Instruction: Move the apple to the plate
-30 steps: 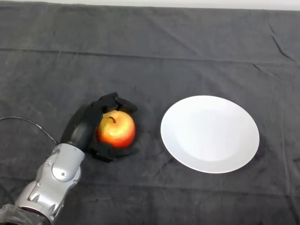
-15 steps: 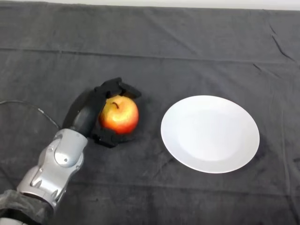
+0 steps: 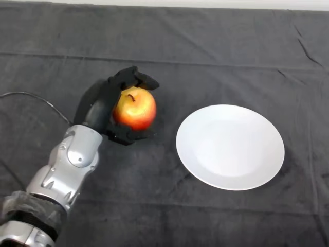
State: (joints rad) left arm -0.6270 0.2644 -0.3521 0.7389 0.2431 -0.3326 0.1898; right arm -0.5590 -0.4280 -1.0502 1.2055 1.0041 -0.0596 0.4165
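Left hand (image 3: 103,105) curled round apple (image 3: 134,109); plate (image 3: 230,147) sits to your right, slightly nearer you — carry it rt.

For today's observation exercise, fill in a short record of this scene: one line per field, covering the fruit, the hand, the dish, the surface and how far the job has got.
fruit: red and yellow apple, stem up, left of the plate
hand: left hand, black, fingers and thumb curled round the apple
dish: white plate, round, nothing on it
surface: dark cloth covering the table
progress: apple gripped, not yet on the plate
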